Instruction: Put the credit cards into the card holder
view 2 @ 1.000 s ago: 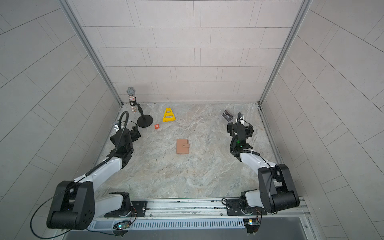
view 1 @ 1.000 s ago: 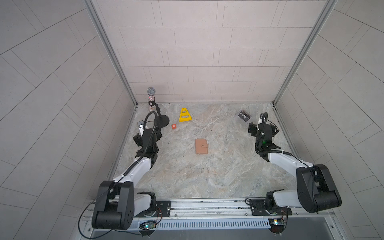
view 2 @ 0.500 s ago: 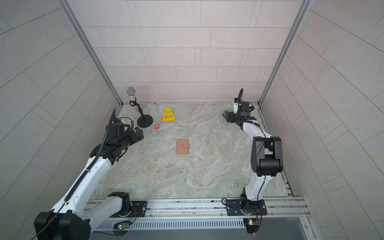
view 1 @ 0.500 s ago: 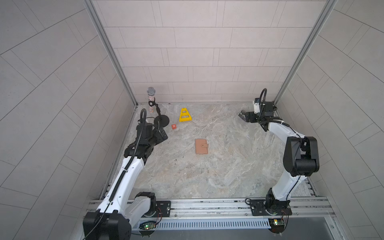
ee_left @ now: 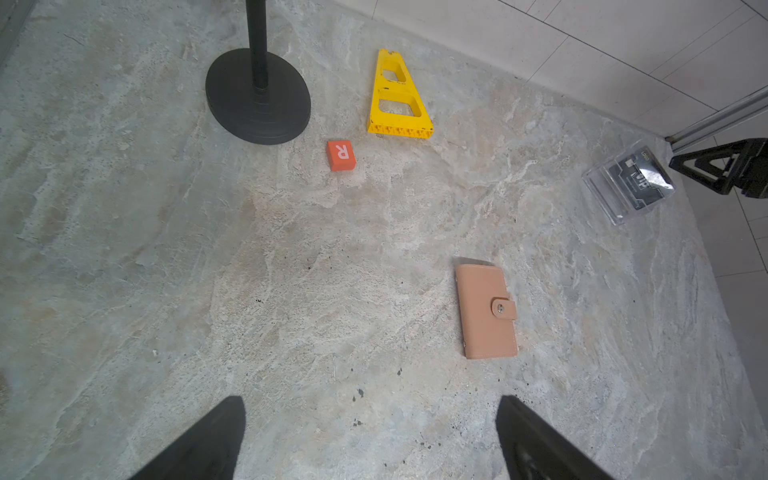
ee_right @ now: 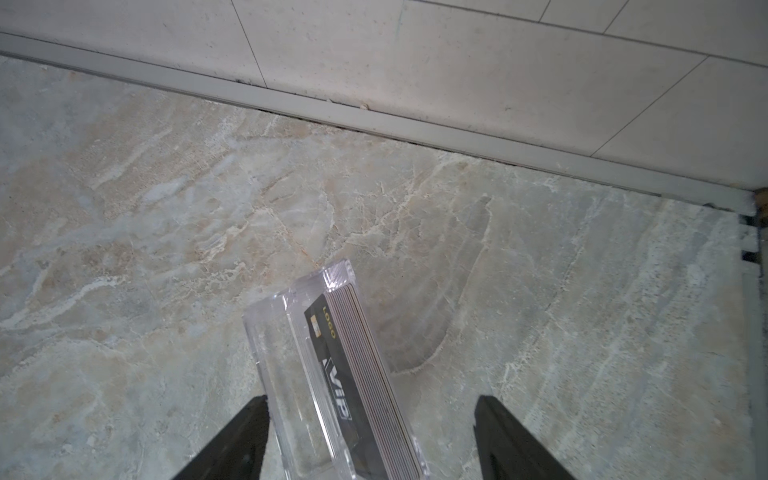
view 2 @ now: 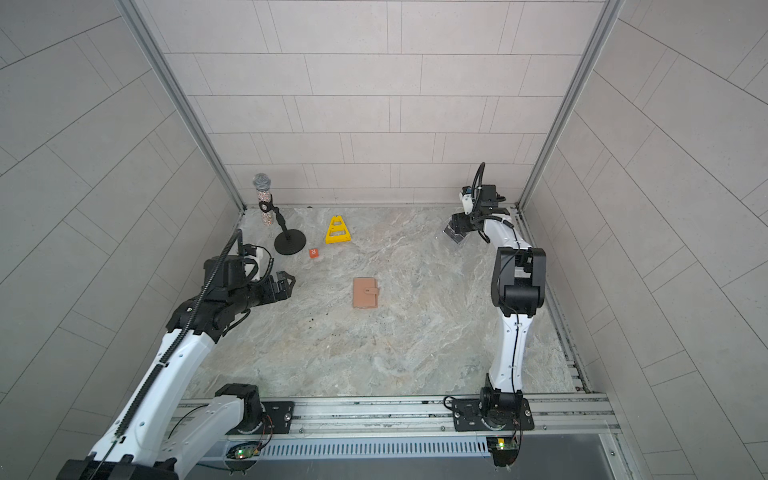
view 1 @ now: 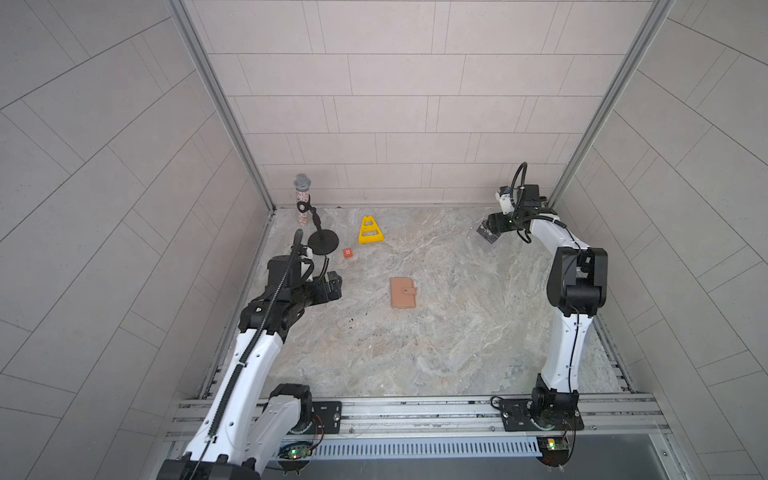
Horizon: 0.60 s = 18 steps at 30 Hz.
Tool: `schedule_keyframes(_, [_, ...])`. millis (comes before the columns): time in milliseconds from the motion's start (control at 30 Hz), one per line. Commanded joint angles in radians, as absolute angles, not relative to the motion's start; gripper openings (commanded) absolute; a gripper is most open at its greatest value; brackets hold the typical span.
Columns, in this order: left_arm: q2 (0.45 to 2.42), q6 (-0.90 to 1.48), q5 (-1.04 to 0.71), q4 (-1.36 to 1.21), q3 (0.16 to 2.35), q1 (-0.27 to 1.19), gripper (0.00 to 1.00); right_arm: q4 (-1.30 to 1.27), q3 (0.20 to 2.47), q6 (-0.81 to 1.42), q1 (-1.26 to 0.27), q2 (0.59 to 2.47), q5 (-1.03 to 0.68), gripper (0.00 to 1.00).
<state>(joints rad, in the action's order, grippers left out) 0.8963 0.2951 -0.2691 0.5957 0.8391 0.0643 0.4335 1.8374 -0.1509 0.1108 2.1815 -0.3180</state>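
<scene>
The card holder (view 1: 403,292) (view 2: 365,293) (ee_left: 486,311) lies closed and flat mid-table, tan-pink, its snap tab fastened. The credit cards (ee_right: 338,382) (ee_left: 638,180) stand as a stack in a clear plastic box (view 1: 484,232) (view 2: 453,232) (ee_right: 282,374) at the back right; the front one is black with "VIP" lettering. My right gripper (view 1: 492,222) (view 2: 457,222) (ee_right: 370,399) is open, its fingers on either side of the box: one close to the box wall, the other well apart. My left gripper (view 1: 334,286) (view 2: 286,283) (ee_left: 370,399) hangs open and empty, left of the card holder.
A microphone on a black round-based stand (view 1: 323,242) (ee_left: 257,95) stands at the back left. A yellow triangular piece (view 1: 370,230) (ee_left: 399,99) and a small orange square tag (view 1: 348,252) (ee_left: 341,155) lie beside it. The back wall and right corner post are close behind the box.
My right arm has unfolded and reached to the clear box at the back right, and its jaws have narrowed slightly. My left arm has risen and stretched toward the table's middle.
</scene>
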Motion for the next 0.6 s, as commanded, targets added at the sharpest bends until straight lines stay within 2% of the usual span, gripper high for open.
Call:
schedule_keyframes(0, [0.882,0.282,-0.286,0.61,0.82,0.069,1.0,0.563,1.909,-0.204,0.116,2.226,-0.344,0.79])
schedule_keyframes(367, [0.882,0.286,-0.287,0.612,0.816,0.069,1.0,0.652,2.027,-0.241,0.15,2.331,-0.472,0.79])
schedule_keyframes(567, [0.884,0.291,-0.279,0.61,0.815,0.069,1.0,0.706,2.086,-0.25,0.151,2.385,-0.52,0.75])
